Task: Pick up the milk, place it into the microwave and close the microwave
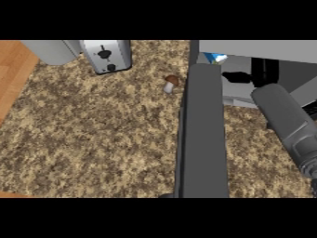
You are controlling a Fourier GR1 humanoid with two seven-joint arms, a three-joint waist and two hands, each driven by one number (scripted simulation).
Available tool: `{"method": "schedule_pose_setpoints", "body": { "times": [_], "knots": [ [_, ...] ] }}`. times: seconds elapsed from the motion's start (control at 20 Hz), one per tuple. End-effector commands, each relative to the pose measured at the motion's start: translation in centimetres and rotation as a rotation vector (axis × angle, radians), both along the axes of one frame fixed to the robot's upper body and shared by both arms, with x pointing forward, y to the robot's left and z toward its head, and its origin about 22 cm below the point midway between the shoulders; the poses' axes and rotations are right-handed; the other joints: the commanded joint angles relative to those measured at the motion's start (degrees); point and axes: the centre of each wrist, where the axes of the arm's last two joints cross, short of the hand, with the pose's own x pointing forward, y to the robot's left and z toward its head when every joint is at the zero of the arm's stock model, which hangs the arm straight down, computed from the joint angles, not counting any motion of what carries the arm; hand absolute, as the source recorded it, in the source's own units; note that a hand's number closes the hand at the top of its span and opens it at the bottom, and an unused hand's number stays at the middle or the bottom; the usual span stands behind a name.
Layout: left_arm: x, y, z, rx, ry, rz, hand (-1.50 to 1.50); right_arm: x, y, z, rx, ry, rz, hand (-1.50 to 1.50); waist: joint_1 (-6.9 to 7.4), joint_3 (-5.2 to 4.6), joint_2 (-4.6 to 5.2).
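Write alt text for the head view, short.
The robot's right hand reaches into the open microwave, where a blue and white milk carton shows at the back; the microwave door stands open. A mushroom and toaster sit on the speckled counter.

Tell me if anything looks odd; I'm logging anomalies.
A mushroom lies loose on the counter beside the open microwave door. Nothing looks spilled or damaged.
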Motion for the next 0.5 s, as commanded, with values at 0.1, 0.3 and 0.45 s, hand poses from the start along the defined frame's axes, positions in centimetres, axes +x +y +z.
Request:
{"method": "schedule_pose_setpoints", "body": {
  "times": [0.1, 0.3, 0.45],
  "knots": [
    [1.3, -0.9, -0.2, -0.003, -0.001, -0.064, -1.5, 0.2, 1.1, 0.1, 0.102, 0.028, 0.115, -1.5, -0.71, 0.03, -0.31],
    [2.0, -2.2, -1.1, -0.006, 0.013, -0.151, -1.5, -0.1, 2.5, -0.7, 0.214, 0.028, 0.186, -1.5, -1.3, 0.0, -0.49],
    [1.3, -2.2, -0.9, 0.0, 0.003, -0.202, -1.5, -0.6, 2.0, -1.7, 0.33, 0.026, 0.217, -1.5, -1.72, 0.01, -1.22]
  ]
}}
